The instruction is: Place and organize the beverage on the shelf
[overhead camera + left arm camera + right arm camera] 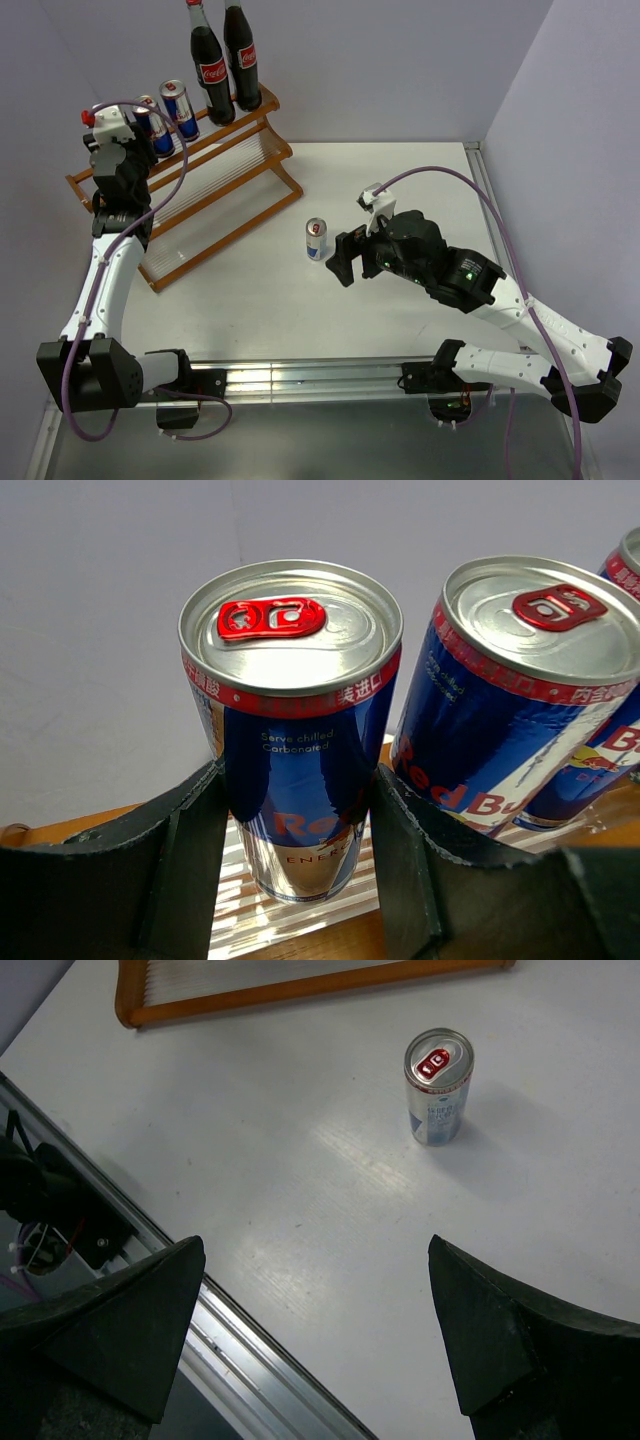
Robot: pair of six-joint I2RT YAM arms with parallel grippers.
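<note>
Two cola bottles (213, 72): upright and side by side on the top tier of the shelf, at its right end; red caps, red labels.
Shelf (215, 200): slanted rack of orange-brown rails with clear ribbed panels, set askew at the far left corner of the worktop (400, 180).
Three cans on the shelf: upright in a row on an upper tier, left of the bottles; tops silver with red pull tabs.
Held can (300, 740): the left-most of the row, its base on a ribbed panel; hidden beneath the wrist in the overhead view.
Middle can (520, 690): just beside the held can, a narrow gap between them.
Third can (610, 750): partly cut off at the edge of the left wrist view, close behind the middle can.
Left gripper (300, 820): pinching the held can, one dark finger pressed to each side of its lower half.
Lone can (316, 239): upright on the bare worktop near its middle, just off the near right end of the shelf.
Right gripper (345, 258): fingers spread wide and holding nothing, near the lone can on the side toward the worktop's right edge, not touching it.
</note>
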